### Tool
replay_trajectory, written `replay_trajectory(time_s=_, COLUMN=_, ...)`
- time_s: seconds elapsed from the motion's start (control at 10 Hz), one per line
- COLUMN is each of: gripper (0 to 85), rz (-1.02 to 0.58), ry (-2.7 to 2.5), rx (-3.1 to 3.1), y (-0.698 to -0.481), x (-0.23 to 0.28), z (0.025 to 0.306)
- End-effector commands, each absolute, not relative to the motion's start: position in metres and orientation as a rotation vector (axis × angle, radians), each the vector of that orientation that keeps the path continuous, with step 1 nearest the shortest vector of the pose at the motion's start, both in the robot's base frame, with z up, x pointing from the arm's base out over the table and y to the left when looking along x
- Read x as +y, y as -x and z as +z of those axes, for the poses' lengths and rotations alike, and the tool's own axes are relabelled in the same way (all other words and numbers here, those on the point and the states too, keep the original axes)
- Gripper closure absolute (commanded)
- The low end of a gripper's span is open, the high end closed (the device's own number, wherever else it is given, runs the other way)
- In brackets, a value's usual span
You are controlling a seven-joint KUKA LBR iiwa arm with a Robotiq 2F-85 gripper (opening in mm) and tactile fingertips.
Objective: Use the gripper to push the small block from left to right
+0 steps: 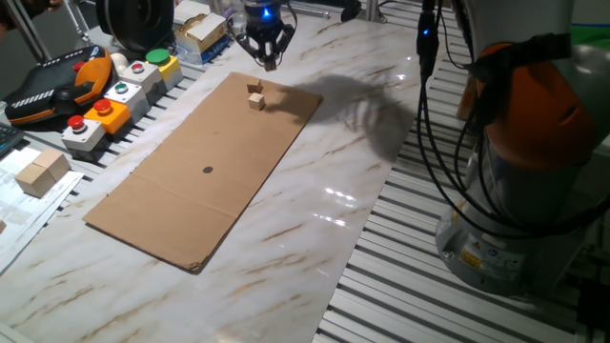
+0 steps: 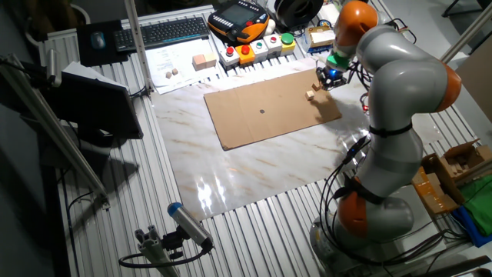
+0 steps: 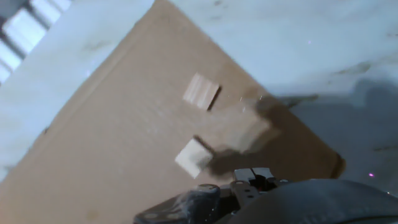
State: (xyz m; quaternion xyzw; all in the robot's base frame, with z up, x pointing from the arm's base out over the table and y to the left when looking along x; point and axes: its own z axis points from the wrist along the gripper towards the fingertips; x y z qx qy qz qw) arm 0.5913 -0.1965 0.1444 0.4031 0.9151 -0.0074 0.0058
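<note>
Two small wooden blocks lie close together near the far corner of a brown cardboard sheet (image 1: 205,171). One block (image 1: 255,101) is nearer to the camera and the other (image 1: 254,88) lies just behind it. In the hand view they show as a flat block (image 3: 201,91) and a cube-like block (image 3: 193,157). In the other fixed view, one shows as a block (image 2: 310,95) on the sheet. My gripper (image 1: 270,61) hangs above the table just beyond the blocks, with a blue light over its fingers. The fingers look pressed together, hold nothing and touch neither block.
Button boxes (image 1: 114,100) with red and green buttons line the left side. A larger wooden block (image 1: 40,171) lies on papers there. An orange and black pendant (image 1: 57,86) lies at the far left. My arm's base (image 1: 515,191) and its cables stand at the right.
</note>
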Motion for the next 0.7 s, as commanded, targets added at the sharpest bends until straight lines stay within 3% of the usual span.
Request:
replay_trajectory(time_s=0.0, gripper=84.0, rz=-0.023, ry=-1.291, rx=2.855, y=-0.593, x=-0.201, z=0.145)
replay_trajectory(time_s=0.6, gripper=84.0, rz=-0.055, ry=-1.382, rx=2.785, y=-0.592, x=-0.229, z=0.115)
